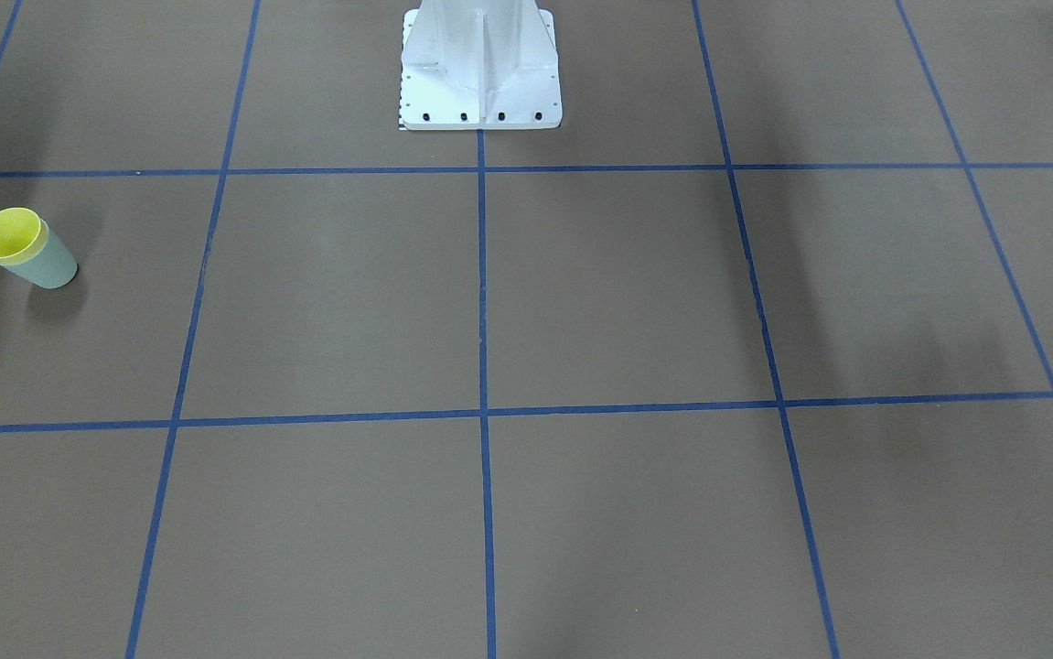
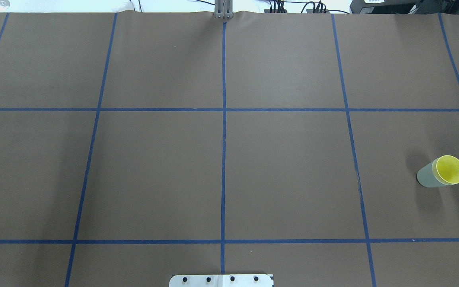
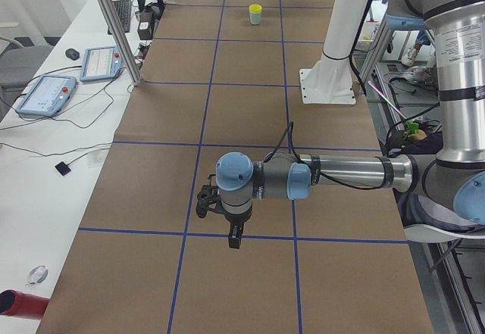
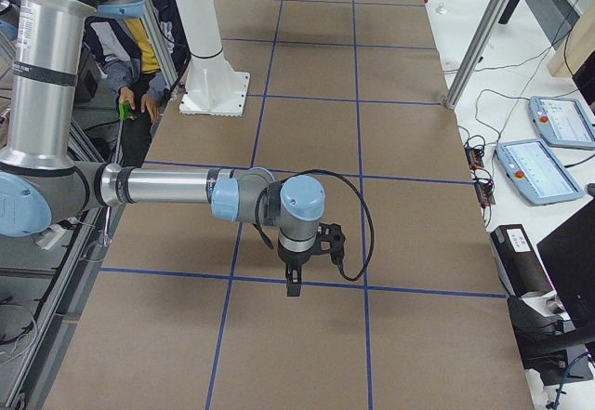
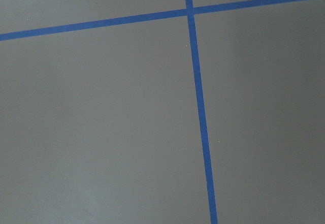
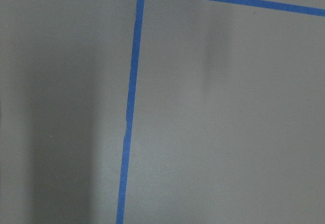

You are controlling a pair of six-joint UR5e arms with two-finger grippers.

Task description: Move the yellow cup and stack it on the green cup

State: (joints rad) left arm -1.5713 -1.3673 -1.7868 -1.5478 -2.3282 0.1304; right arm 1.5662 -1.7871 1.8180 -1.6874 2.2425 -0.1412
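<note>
The yellow cup [image 1: 9, 233] sits nested inside the green cup [image 1: 48, 263], and the pair stands upright on the brown table at the robot's far right. In the overhead view the yellow cup [image 2: 450, 169] shows its open rim above the green cup [image 2: 426, 177]. The pair also shows far off in the exterior left view [image 3: 256, 14]. My left gripper [image 3: 235, 241] hangs over the table's left end, far from the cups. My right gripper [image 4: 294, 289] hangs over the right end. Each shows only in a side view, so I cannot tell whether it is open or shut.
The white robot base [image 1: 480, 64] stands at the middle of the robot-side edge. Blue tape lines [image 2: 223, 159] divide the brown table. Tablets [image 3: 45, 92] and cables lie on a side bench beyond a metal post [image 3: 114, 23]. A person [image 4: 139, 57] sits behind the robot.
</note>
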